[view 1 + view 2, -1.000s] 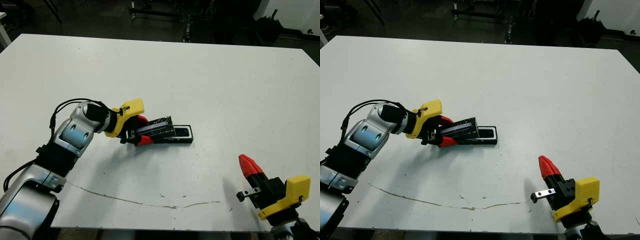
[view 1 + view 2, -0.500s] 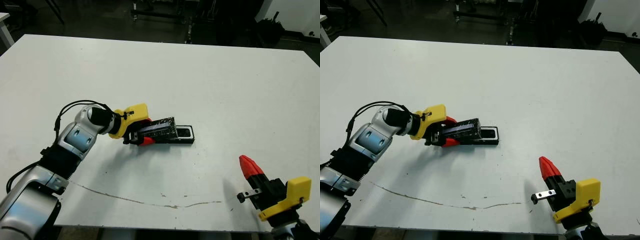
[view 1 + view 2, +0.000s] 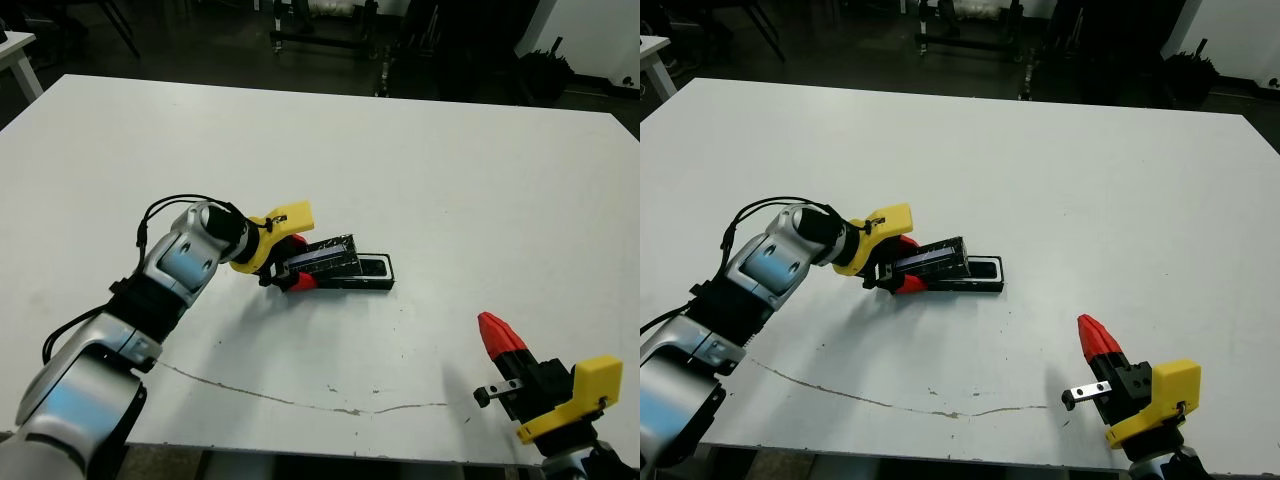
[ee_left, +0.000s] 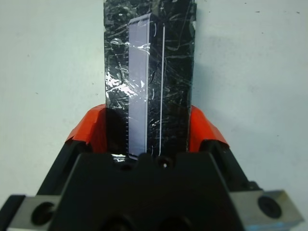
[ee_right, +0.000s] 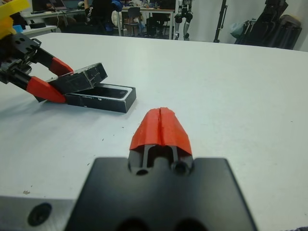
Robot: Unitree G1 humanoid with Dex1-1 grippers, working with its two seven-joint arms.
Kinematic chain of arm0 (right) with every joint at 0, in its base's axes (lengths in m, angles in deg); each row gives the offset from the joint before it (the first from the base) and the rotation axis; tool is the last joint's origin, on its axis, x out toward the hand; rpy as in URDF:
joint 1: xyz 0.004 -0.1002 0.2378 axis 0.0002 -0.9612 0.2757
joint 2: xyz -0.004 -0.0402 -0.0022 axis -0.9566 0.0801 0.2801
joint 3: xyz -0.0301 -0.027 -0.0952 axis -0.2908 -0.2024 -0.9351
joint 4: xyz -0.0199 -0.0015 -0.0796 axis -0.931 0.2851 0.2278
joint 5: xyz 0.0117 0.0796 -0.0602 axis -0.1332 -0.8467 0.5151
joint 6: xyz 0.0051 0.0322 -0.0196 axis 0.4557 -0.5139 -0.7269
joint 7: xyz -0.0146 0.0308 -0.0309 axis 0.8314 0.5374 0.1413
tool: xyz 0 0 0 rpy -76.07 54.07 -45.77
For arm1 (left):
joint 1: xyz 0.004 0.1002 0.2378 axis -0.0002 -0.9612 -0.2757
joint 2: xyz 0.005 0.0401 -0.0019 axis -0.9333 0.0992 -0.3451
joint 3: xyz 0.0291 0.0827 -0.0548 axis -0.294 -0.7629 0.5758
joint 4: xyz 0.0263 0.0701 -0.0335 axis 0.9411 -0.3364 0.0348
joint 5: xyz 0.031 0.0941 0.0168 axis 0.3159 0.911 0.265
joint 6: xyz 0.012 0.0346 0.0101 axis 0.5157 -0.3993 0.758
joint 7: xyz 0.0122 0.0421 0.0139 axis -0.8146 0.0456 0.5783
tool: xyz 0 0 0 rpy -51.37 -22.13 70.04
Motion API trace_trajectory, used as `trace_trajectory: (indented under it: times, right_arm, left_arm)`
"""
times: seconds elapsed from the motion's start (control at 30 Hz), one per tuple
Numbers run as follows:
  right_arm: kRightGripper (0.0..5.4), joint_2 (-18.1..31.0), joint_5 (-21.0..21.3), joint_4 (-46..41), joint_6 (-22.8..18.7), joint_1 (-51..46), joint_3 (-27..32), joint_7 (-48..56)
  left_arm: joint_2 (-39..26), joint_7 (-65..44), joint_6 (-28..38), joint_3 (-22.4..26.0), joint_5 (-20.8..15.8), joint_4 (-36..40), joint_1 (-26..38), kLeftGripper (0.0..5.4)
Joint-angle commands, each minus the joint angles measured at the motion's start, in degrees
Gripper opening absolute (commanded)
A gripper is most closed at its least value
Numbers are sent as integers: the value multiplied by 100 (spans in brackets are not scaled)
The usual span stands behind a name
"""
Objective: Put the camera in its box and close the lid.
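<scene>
The box point(image 3: 352, 281) lies near the table's middle, black-walled, with the glossy black camera point(image 3: 371, 266) lying inside its right end. The lid point(image 3: 328, 256), black and crinkly-shiny with a pale strip, slants over the box's left part, its far end tilted up off the box. My left gripper point(image 3: 297, 263) is shut on the lid's low end; in the left wrist view its red fingers point(image 4: 91, 129) clamp both sides of the lid point(image 4: 149, 72). My right gripper point(image 3: 497, 335) is shut and empty near the front right edge, well apart from the box point(image 5: 103, 102).
A thin brown scratch line point(image 3: 300, 402) runs across the table front of the box. The table's front edge point(image 3: 330, 455) is close to my right gripper. Dark stands and chairs point(image 3: 330, 20) are beyond the far edge.
The head view has shifted a little. My left gripper keeps hold of the lid over the box, and its arm has swung slightly inward. The right arm has not moved.
</scene>
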Motion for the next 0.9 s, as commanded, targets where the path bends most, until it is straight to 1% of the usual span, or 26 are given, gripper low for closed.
trace_trajectory:
  times: [0.03, 0.13, 0.2, 0.27, 0.43, 0.67, 0.83, 0.9]
  right_arm:
    - [0, 11, 43, -40, 7, -57, -13, -71]
    - [0, 1, 26, -1, 61, -58, -13, -53]
    - [0, -3, 15, 18, 79, -53, -17, -44]
    - [0, -1, 54, -5, 67, -55, -26, -70]
    - [0, -12, 23, 4, 65, -43, -21, -68]
    - [0, 2, 15, -43, 5, -26, -13, -98]
    - [0, 22, 38, 20, 80, -2, -2, -58]
    - [0, 30, 27, -13, 21, 0, -4, -72]
  left_arm:
    - [831, 79, -207, -406, -27, -253, -100, 311]
    - [943, 64, -214, -416, -10, -371, -17, 311]
    - [951, 67, -51, -487, 62, -341, -11, 311]
    - [981, 67, -66, -542, 109, -283, -15, 311]
    - [1077, -60, 29, -599, 106, -364, -3, 311]
    - [1259, -126, -91, -617, 132, -512, 92, 311]
    - [1338, -136, 115, -676, 209, -531, 106, 311]
    - [1399, -179, 130, -668, 214, -581, 133, 311]
